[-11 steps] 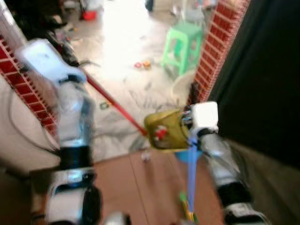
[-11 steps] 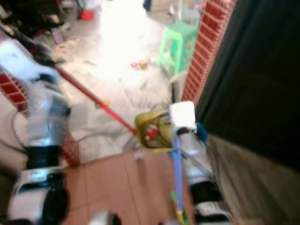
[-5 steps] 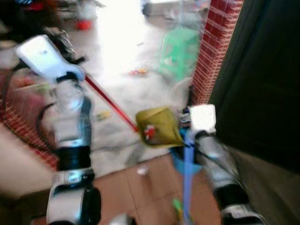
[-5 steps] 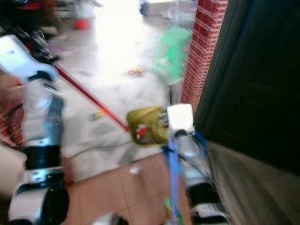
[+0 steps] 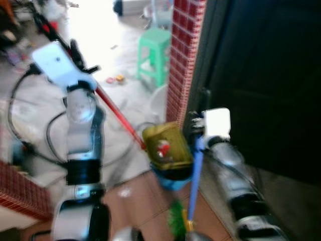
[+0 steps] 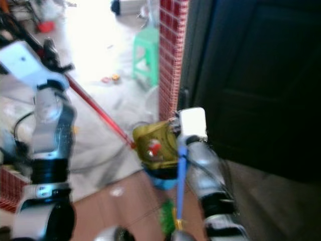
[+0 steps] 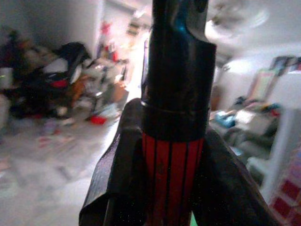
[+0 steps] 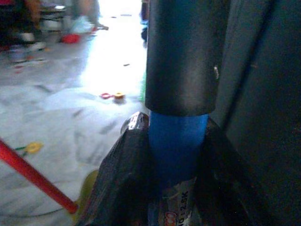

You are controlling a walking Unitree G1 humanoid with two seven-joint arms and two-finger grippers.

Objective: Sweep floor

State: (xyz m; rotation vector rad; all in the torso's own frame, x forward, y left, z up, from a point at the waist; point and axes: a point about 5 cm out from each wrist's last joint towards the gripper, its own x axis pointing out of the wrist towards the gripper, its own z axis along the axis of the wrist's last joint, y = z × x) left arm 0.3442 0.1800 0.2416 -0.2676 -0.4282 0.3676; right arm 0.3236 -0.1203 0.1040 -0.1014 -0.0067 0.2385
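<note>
The left pincer (image 7: 162,188) is clamped on the red-handled dustpan (image 5: 166,146), the right pincer (image 8: 164,179) on the blue broom handle (image 5: 194,186) (bristles down by the tiled floor (image 5: 145,198)). Best to walk toward the litter (image 5: 114,79) before sweeping, keeping both handles steady.

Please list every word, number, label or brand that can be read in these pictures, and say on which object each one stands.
"NO : 2.8K", partly cut off and only roughly legible: on the label of the blue handle, just below the right pincer.
Small red and white logo beside it on the same label: too blurred to read.
Red and white sticker on the yellow dustpan: blurred, unreadable.
Red broom handle held in the left pincer: no text visible.
</note>
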